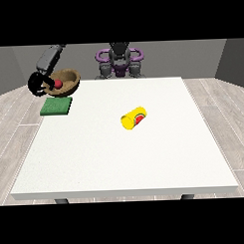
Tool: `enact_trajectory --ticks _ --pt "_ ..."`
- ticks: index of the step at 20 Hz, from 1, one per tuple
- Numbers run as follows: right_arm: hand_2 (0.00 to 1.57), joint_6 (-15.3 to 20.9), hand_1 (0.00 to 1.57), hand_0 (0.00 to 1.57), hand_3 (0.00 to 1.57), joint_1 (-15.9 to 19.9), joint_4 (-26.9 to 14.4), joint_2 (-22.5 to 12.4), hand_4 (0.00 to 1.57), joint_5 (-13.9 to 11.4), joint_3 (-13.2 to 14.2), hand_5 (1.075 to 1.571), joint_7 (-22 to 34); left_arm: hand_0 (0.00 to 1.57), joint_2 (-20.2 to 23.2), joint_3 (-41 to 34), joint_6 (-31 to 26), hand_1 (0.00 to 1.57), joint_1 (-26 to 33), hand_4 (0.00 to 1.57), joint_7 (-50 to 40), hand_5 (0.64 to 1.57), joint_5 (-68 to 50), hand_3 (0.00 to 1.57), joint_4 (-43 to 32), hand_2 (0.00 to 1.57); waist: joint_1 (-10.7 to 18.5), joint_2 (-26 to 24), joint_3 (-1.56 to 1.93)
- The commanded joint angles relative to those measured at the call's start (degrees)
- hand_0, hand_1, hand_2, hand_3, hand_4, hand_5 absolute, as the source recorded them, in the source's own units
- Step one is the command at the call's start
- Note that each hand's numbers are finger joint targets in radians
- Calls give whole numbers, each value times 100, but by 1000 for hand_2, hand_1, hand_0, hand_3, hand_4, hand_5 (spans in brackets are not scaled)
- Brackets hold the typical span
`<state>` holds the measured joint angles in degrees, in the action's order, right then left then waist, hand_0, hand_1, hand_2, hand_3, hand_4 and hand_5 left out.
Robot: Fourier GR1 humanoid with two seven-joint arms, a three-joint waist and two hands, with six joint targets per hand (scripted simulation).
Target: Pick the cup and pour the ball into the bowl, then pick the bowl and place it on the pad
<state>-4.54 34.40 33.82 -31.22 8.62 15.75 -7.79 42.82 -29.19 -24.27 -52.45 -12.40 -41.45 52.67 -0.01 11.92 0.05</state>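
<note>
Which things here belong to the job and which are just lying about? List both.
Belonging to the job:
- wooden bowl, held up by the hand at the view's left
- red ball inside the bowl
- green pad on the table, below the bowl
- yellow cup, lying on its side

Just lying about:
- nothing; only the white table is left

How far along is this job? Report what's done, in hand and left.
Done: the ball lies in the bowl, and the cup lies tipped on the table. In hand: the robot hand at the view's left holds the bowl above the pad. Left: setting it down there.
</note>
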Motion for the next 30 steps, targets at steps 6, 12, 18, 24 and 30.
enact_trajectory --ticks 6,12,18,24,30 --pt "1571 -500 1571 1571 734 100 -941 -863 1184 131 535 1563 -739 0 -71 213 388 0 -416 0 -514 1571 -457 0 1022 0 448 604 10" --pt "1571 -613 1571 1571 881 217 -1490 -969 1055 406 921 1560 -960 0 -161 257 524 0 -223 0 -594 1569 -660 0 1821 0 715 1007 12" --pt "1023 -244 1080 1080 988 453 -1723 -1696 0 383 1141 1531 -1003 0 317 63 836 0 -446 0 -968 1566 -924 0 2400 0 749 1554 18" --pt "350 -616 253 253 61 671 -1713 -2057 0 477 1222 1428 -862 0 309 -120 909 0 -81 0 -889 1564 -1047 0 2664 0 578 1521 7" --pt "245 -909 371 371 0 901 -1779 -2279 0 577 1294 1416 -572 0 372 -165 1085 0 65 0 -1138 1566 -1287 0 2916 0 510 1401 5"
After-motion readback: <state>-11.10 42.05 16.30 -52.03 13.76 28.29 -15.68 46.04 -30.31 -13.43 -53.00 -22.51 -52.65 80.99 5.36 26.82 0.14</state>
